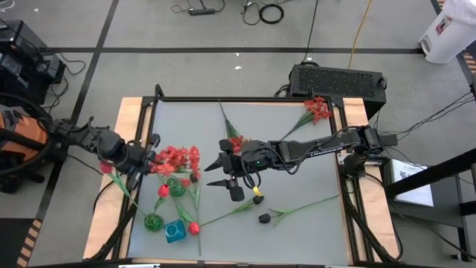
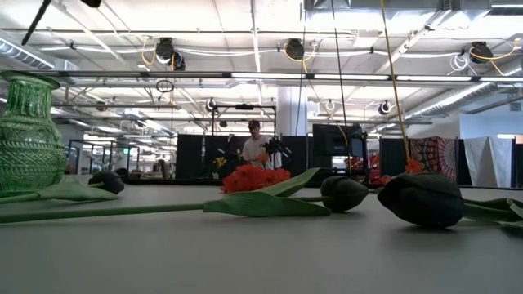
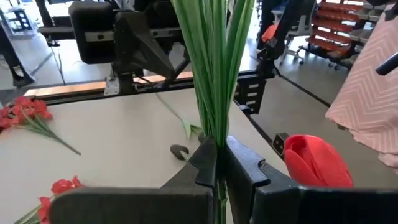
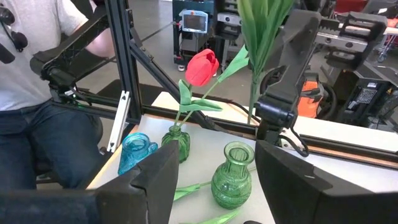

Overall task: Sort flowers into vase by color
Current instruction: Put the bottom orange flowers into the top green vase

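My left gripper (image 1: pixel 154 155) is at the table's left, shut on a bunch of green stems (image 3: pixel 214 68). Frilly red blooms (image 1: pixel 178 159) show right at its fingertips in the high view. My right gripper (image 1: pixel 223 173) hangs open above the table's middle, facing the vases with nothing between its fingers (image 4: pixel 149 180). Near the front left stand a blue vase (image 1: pixel 175 232) and green vases (image 1: pixel 154 221) (image 1: pixel 177 186). One green vase (image 4: pixel 177 144) holds a red tulip (image 4: pixel 202 65). Black buds (image 1: pixel 265 218) and red clusters (image 1: pixel 236 141) (image 1: pixel 320 110) lie on the table. My left gripper pinches several long green stems and leaves (image 3: pixel 216 134) together between its two fingers. The fingers come nearly level from the table's left and lie across the stems. The greenery stands upright above the fingers (image 4: pixel 261 31), clear of the table. Its lower end is hidden by the gripper.
A person (image 4: pixel 37 93) sits just beyond the table's front edge, behind the black frame posts (image 4: pixel 124 74). A black box (image 1: pixel 338 78) stands at the far right edge. Loose red tulips (image 1: pixel 193 228) lie between the vases. The table's right half (image 1: pixel 312 171) holds few things.
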Robot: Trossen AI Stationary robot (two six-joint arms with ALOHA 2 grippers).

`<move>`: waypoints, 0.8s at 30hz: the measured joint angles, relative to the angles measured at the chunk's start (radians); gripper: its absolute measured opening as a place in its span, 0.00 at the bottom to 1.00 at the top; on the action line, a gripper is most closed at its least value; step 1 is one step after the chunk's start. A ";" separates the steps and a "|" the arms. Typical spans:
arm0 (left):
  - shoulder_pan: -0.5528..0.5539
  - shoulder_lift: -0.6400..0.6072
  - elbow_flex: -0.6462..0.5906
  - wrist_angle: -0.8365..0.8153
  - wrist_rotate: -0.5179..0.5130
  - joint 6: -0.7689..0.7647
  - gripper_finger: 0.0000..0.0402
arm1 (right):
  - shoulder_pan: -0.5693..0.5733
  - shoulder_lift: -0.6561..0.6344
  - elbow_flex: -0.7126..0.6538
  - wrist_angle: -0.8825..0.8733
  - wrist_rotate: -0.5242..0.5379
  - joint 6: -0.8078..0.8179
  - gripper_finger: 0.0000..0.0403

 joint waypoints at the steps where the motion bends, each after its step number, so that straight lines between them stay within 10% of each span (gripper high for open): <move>1: 0.010 0.000 0.000 0.000 0.011 0.000 0.04 | 0.000 0.000 0.000 0.000 0.000 0.000 0.50; 24: 0.098 -0.093 0.000 0.025 0.007 -0.001 0.02 | 0.000 0.000 0.000 0.000 0.000 0.000 0.50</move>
